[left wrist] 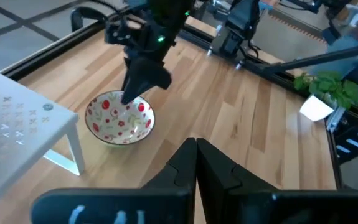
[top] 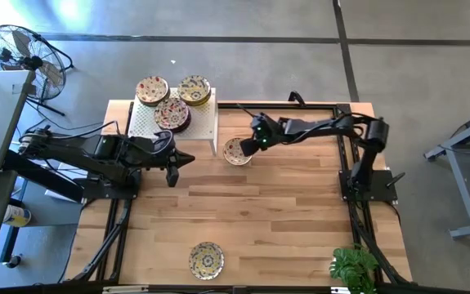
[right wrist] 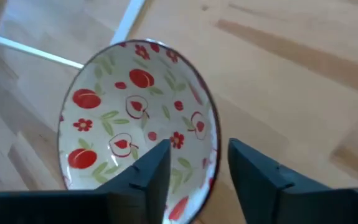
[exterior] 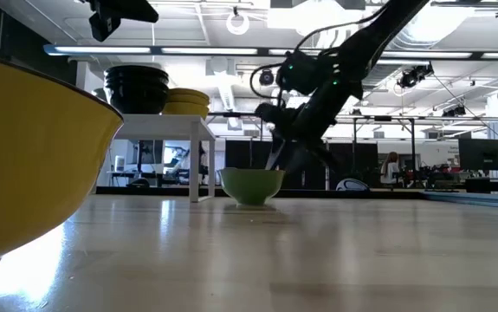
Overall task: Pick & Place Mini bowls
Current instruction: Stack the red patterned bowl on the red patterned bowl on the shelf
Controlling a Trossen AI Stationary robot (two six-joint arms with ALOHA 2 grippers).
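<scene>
A mini bowl [right wrist: 135, 124], cream inside with red fruit and green leaves, stands on its foot on the wooden table next to the white stand's leg [top: 213, 147]. My right gripper [right wrist: 197, 158] is open and slants down at this bowl [top: 237, 151]. One finger is over the bowl's inside and the other is outside the rim. My left gripper [left wrist: 195, 146] is shut and empty, and it hovers left of the bowl [left wrist: 119, 118], pointing toward it. My right gripper has the bowl's rim [right wrist: 215, 149], on the side facing the table's right edge, between its open fingers, coming slanted from above. Whether either finger touches the rim, I cannot tell.
Three stacks of patterned bowls [top: 172, 114] sit on top of the white perforated stand [top: 145, 124] at the far left. Another bowl [top: 206, 260] lies at the near edge and looms large in the low view [exterior: 23, 156]. A green plant [top: 354, 268] stands at the near right corner.
</scene>
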